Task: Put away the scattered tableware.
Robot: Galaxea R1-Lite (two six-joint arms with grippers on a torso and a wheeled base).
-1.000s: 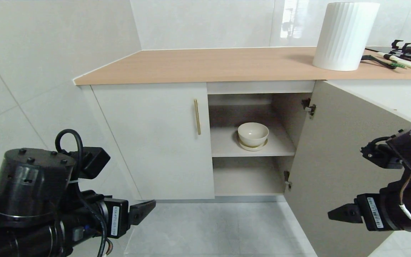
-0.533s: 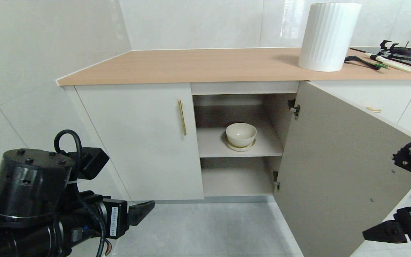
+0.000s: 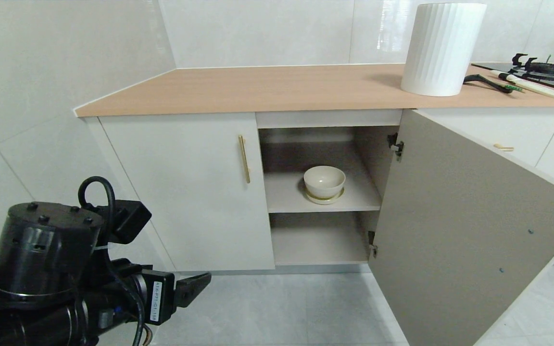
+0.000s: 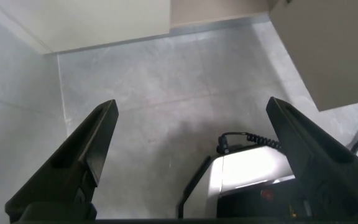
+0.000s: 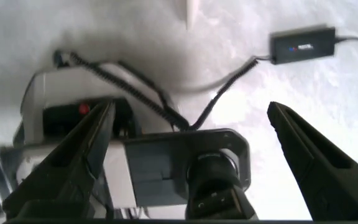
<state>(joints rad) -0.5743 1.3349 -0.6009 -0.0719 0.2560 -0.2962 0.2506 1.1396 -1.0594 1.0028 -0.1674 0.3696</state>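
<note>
Tableware already stowed sat near the middle of the head view: a cream ceramic bowl (image 3: pixel 324 180) rested in a matching shallow saucer (image 3: pixel 325 199) on the upper shelf (image 3: pixel 286 192) of the open white cabinet, toward the shelf's front edge, likely set there for easy reach. The grey-backed cabinet door (image 3: pixel 455 226) stood swung wide at the right of the frame, presumably so that both shelves were accessible. The closed white door (image 3: pixel 185 192) with its slim brass handle (image 3: pixel 244 158) stood to the left of the opening. On the light wooden countertop (image 3: pixel 258 89), in the upper right of the frame, a tall white ribbed cylindrical container (image 3: pixel 443 48) stood upright. Just beside it lay a black-handled utensil (image 3: pixel 487 82) and a long cream-coloured utensil (image 3: pixel 529 87), near a black gas hob (image 3: pixel 546 67). These loose pieces looked like what was left to put away. The left gripper (image 4: pixel 191 104) hung low in the lower left of the head view, over the grey tiled floor (image 3: pixel 282 307), its two black fingers spread wide with nothing between them. The right gripper (image 5: pixel 191 107) was likewise spread and bare, a dark tip of it sitting at the lower right edge of the head view. Both were well apart from the countertop utensils and the bowl, and their open, unloaded fingers suggested they were ready for a fresh grasp.
</note>
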